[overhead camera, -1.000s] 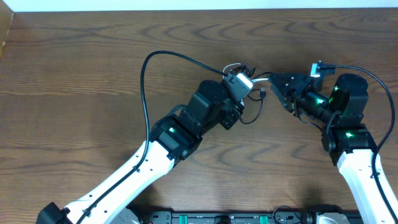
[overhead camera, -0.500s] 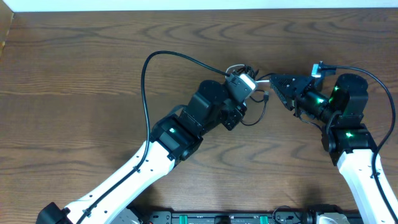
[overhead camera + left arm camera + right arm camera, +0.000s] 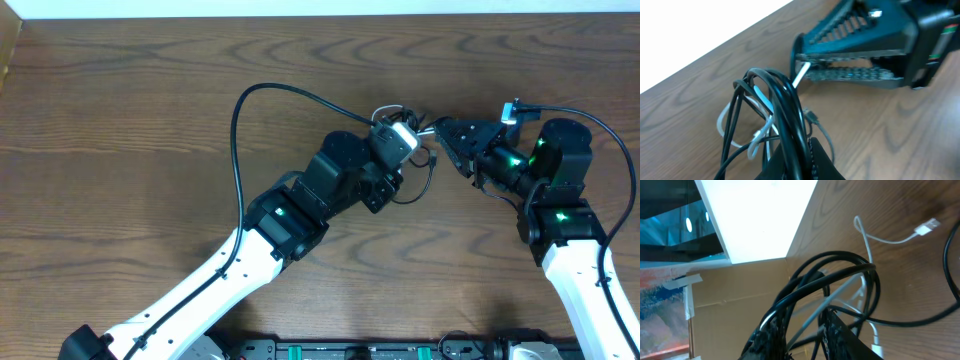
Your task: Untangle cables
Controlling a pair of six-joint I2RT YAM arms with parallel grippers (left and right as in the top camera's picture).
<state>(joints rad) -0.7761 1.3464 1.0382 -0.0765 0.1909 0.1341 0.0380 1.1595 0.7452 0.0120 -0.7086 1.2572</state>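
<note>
Left jaws tight, slightly farther right than before, on black cables point(image 3: 787, 107); right still closing on white cable point(image 3: 799, 76).

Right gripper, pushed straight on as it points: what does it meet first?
Most likely the bunched black cables just past the tips of the right gripper, which is still closing on the white cable. Depth is unclear.

The counter point(image 3: 120, 120) was dark brown wood with a bold grain, ending in a white strip along its far edge. Right of centre the cables point(image 3: 383, 109) hung above it: a black loop, and a white cable point(image 3: 927, 227) whose plug hung over the wood.
</note>
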